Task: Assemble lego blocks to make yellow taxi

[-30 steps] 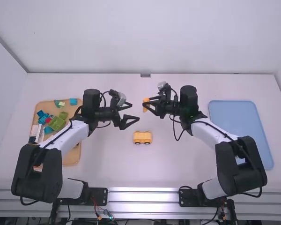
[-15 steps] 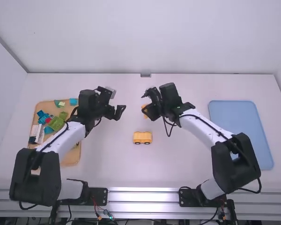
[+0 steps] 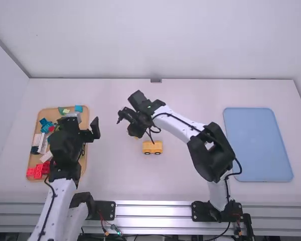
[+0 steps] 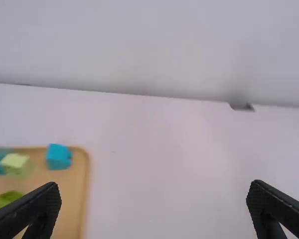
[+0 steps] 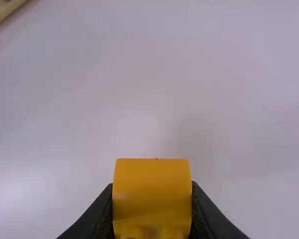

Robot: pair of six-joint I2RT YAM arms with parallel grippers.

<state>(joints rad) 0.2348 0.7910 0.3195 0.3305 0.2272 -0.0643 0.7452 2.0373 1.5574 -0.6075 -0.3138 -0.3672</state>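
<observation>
**Right gripper (image 3: 134, 133) grasps yellow Lego brick (image 5: 152, 186)**

High view: white wall (image 3: 150, 40) behind white table (image 3: 190, 103); yellow wheeled block (image 3: 152, 146) mid-table; left gripper (image 3: 84, 123) by tan tray (image 3: 84, 170); left wrist view: jaws released, wide apart; right wrist view: jaws clamped on the brick.

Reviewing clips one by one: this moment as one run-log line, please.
right gripper shut on orange block | left gripper open, empty, near parts tray | yellow car on table | block not on car
</observation>
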